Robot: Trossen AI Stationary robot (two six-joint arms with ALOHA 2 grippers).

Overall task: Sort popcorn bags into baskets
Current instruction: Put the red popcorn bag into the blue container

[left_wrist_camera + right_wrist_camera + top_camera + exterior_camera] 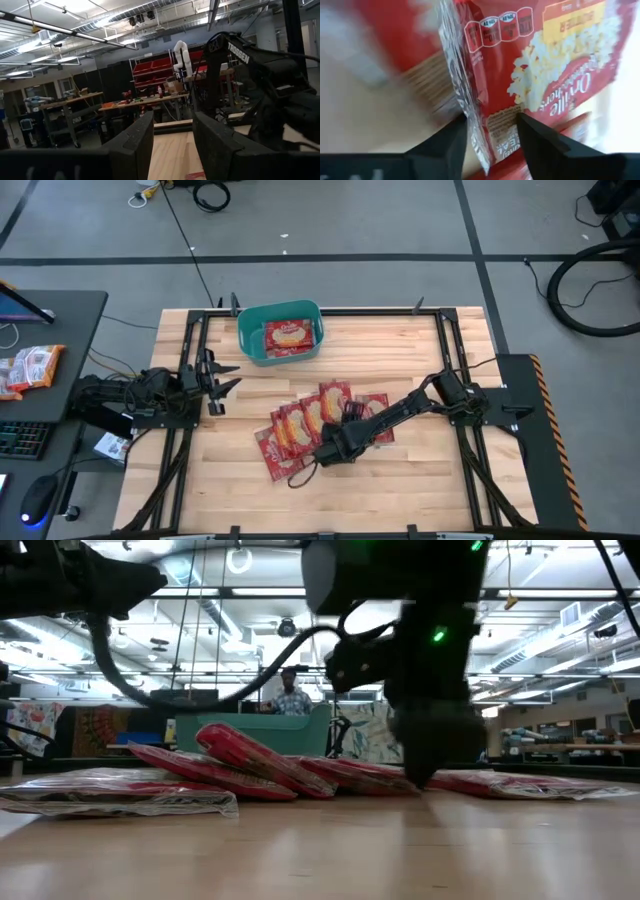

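Observation:
Several red popcorn bags (300, 428) lie overlapping in a pile at the table's middle; in the low view one bag (255, 758) leans tilted on the others. Two more popcorn bags lie overlapping in the teal basket (249, 340) near the far edge. My right gripper (330, 450) is down at the pile's near side, its tips at table level (420, 778). It is open, with a bag's sealed edge (479, 131) between its fingers. My left gripper (224, 376) waits open at the table's left, above the wood (173, 137). My right gripper comes at the pile from above, pointing down, one finger (447, 145) beyond a bag's clear sealed edge (472, 117) and the other finger (540, 142) over its printed face. Whether either finger touches the bag, I cannot tell.
Black frame rails (190, 350) run along the table's left and right sides. A dark cable (300, 477) hangs in a loop from my right arm above the pile. Orange-and-white snack packets (30, 368) lie on the desk to the left. A person (291, 692) stands beyond the basket.

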